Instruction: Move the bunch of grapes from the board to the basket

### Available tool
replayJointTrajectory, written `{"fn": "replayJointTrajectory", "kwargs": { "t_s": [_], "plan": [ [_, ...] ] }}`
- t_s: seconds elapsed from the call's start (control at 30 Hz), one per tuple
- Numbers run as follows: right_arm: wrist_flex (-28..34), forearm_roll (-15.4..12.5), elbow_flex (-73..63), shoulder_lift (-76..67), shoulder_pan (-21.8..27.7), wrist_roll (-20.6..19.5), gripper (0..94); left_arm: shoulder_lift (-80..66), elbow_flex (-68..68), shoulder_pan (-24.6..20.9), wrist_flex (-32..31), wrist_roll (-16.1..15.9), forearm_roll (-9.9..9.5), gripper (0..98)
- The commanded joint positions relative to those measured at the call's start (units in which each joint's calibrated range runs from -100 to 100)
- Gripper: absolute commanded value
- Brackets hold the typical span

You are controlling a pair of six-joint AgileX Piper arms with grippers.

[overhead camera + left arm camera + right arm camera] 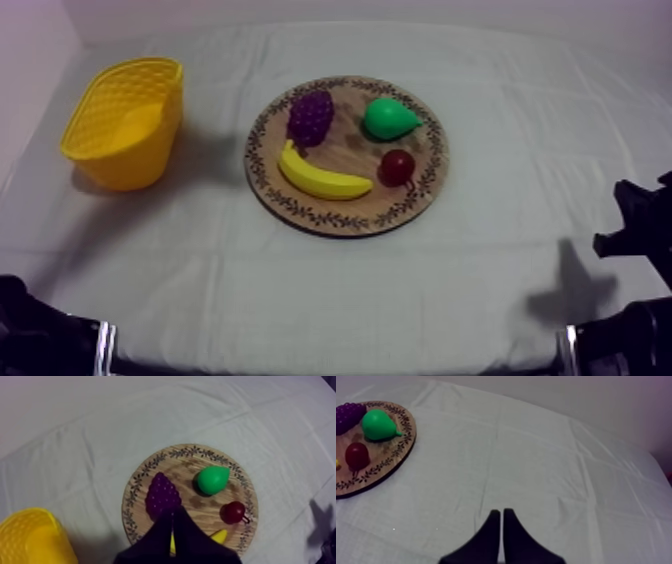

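Top view first: the bunch of grapes (311,116) sits on the upper left part of the wooden board (340,222) at mid-frame. The yellow basket (130,160) stands well apart from it, toward the upper left of the frame. Nothing's lifted yet, so I'd say you're at the approach step.

In the left wrist view your left pincer (172,521) is pressed together into 1 narrow wedge, holding nothing, with its tips still high above the table, well away from the grapes. Your right pincer (501,518) is also pressed together and empty, over bare cloth off to the side of the board. I'd leave it parked and use the left, since the basket's on that side.

For the grab, spread the fingers before you drop, not after. The banana (320,177) lies just beside the grapes' lower end, maybe touching, so close across the bunch's short width and keep clear of the banana. The pear (388,118) and small red fruit (398,165) are farther right, no worry.

Texture-wise the grapes are a knobbly purple cluster tapering to 1 end, probably hard plastic. The bumps should help grip, but a shallow pinch could slip. The basket has lattice-pattern walls and a wide oval mouth, so it's an easy target. The board is flat wood with a leafy rim.
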Motion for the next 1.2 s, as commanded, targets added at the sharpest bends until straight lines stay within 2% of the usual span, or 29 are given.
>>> {"fn": "replayJointTrajectory", "kwargs": {
  "t_s": [0.0,0.27,0.4,0.57,0.7,0.73,0.83,1.03,1.17],
  "plan": [
    [0.01,0.01,-0.01,-0.02,0.03,0.01,0.5,5.38,-7.71,-0.24,4.0,0.6,0.54,0.0],
    [0.01,0.01,-0.01,-0.02,0.03,0.01,0.5,16.07,-16.71,-0.78,9.25,2.64,1.62,0.0],
    [0.01,0.01,-0.01,-0.02,0.03,0.01,0.5,19.85,-18.43,-1.7,10.39,2.68,3.23,0.0],
    [0.01,0.01,-0.01,-0.02,0.03,0.01,0.5,21.82,-17.33,-2.53,10.16,2.59,4.0,0.0],
    [0.01,0.01,-0.01,-0.02,0.03,0.01,0.5,21.14,-13.9,-2.95,6.37,2.74,3.99,1.0],
    [0.01,0.01,-0.01,-0.02,0.03,0.01,0.5,20.79,-12.79,-3.01,5.09,2.66,4.01,4.4],
    [0.01,0.01,-0.01,-0.02,0.03,0.01,0.5,19.97,-8.89,-3.01,1.91,1.94,4.01,23.8],
    [0.01,0.01,-0.01,-0.02,0.03,0.01,0.5,19.34,-4.2,-3.09,-1.53,3.19,3.68,69.0],
    [0.01,0.01,-0.01,-0.02,0.03,0.01,0.5,19.18,-3.25,-3.19,-2.09,3.85,3.67,85.4]
  ]
}}
